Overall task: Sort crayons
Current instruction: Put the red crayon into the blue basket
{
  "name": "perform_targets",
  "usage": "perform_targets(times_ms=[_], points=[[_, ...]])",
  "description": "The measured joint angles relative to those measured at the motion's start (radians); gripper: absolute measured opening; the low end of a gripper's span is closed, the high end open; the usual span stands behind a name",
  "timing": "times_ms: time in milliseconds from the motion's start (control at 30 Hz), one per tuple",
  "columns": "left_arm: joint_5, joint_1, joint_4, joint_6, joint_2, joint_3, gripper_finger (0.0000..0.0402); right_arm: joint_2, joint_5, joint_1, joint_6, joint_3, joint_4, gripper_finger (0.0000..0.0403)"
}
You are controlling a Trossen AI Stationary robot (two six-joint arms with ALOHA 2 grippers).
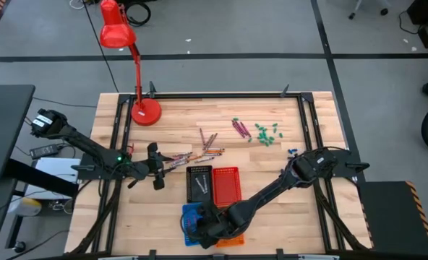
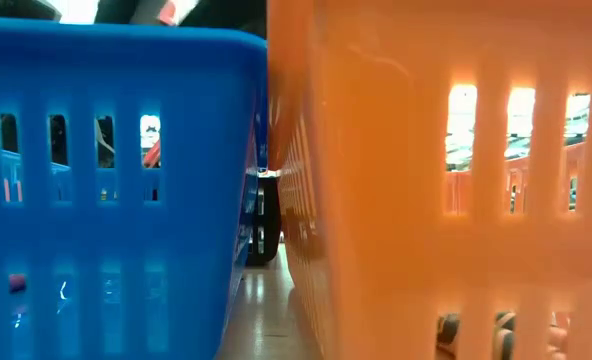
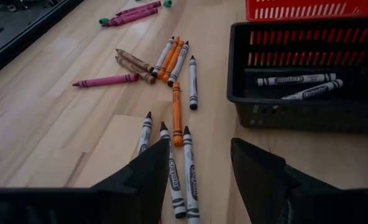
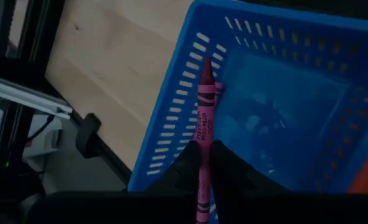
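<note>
Several crayons (image 1: 199, 153) lie loose on the table's middle, with maroon ones (image 1: 239, 128) farther back. My left gripper (image 1: 156, 173) hangs open just above three grey crayons (image 3: 171, 171) lying side by side; an orange crayon (image 3: 177, 115) lies beyond them. The open fingers (image 3: 153, 168) stand on either side of the grey crayons without touching. My right gripper (image 1: 203, 220) is shut on a magenta crayon (image 4: 206, 106) over the blue basket (image 4: 283, 106) at the near edge. My right gripper pinches the magenta crayon between its two fingers at the wrapped shaft (image 4: 202, 142), in the half away from the pointed end. The crayon runs along the fingers and sticks out past their tips. It is lifted clear, its pointed end (image 4: 207, 62) over the blue basket's wall.
A black basket (image 3: 246, 93) holding two grey crayons (image 3: 296, 79) and a red basket (image 1: 226, 184) stand mid-table. An orange basket (image 2: 446, 180) stands against the blue basket (image 2: 116, 180). Green pieces (image 1: 267, 133), blue pieces (image 1: 292, 152) and a red lamp (image 1: 145, 112) stand farther back.
</note>
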Motion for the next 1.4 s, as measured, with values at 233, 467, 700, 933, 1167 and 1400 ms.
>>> perform_targets(times_ms=[233, 467, 700, 933, 1167, 1400], points=[[0.000, 0.000, 0.000, -0.003, 0.000, 0.000, 0.0185, -0.005, -0.039, 0.002, -0.006, -0.003, -0.034, 0.0065], [0.000, 0.000, -0.003, -0.004, 0.000, 0.000, 0.0185, -0.025, -0.089, -0.017, -0.065, -0.008, -0.078, 0.0114], [0.000, 0.000, -0.006, -0.010, 0.000, 0.000, 0.0185, -0.129, 0.031, -0.058, -0.190, -0.008, -0.304, 0.0117], [0.000, 0.000, -0.006, -0.012, 0.000, 0.000, 0.0185, -0.170, 0.023, -0.170, -0.360, -0.008, -0.497, 0.0112], [0.000, 0.000, -0.006, -0.008, 0.000, 0.000, 0.0185, -0.170, -0.026, -0.307, -0.553, -0.008, -0.640, 0.0109], [0.000, 0.001, -0.013, 0.009, 0.000, 0.000, 0.0185, -0.169, -0.050, -0.441, -0.726, -0.029, -0.693, 0.0090]])
